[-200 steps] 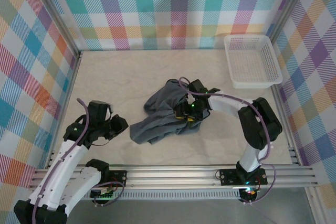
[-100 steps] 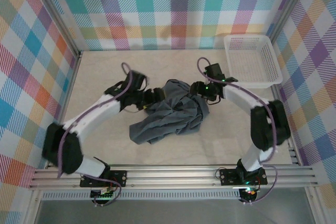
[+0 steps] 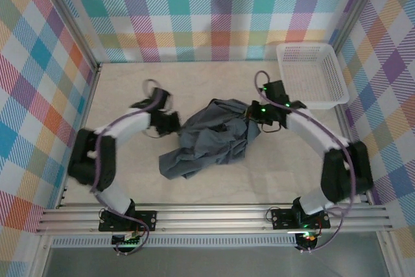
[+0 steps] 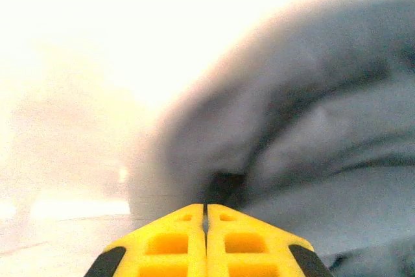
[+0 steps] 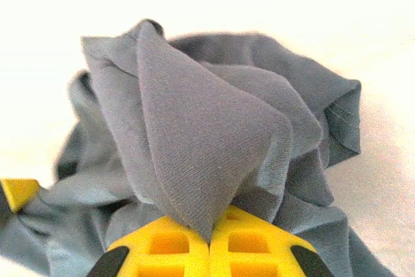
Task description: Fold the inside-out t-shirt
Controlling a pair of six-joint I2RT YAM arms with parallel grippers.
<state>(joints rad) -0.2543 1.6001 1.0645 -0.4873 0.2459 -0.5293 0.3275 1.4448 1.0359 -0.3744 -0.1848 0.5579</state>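
The crumpled dark slate-grey thin-fabric t-shirt (image 3: 211,141) lay bunched in the middle of the pale desk (image 3: 130,173); limp and light, it would likely sag, so a hem or shoulder seemed the best hold. The right claw (image 5: 211,241) pinched a raised fold, while the left claw (image 4: 206,209) sat closed at the shirt's edge, its catch unclear

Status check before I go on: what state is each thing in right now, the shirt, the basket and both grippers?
dark slate-grey soft fabric t-shirt: crumpled in a heap, not folded.
white plastic mesh basket: upright, empty.
left gripper: jaws shut at the t-shirt's edge; whether they pinch cloth cannot be told.
right gripper: jaws shut on a raised fold of the t-shirt.
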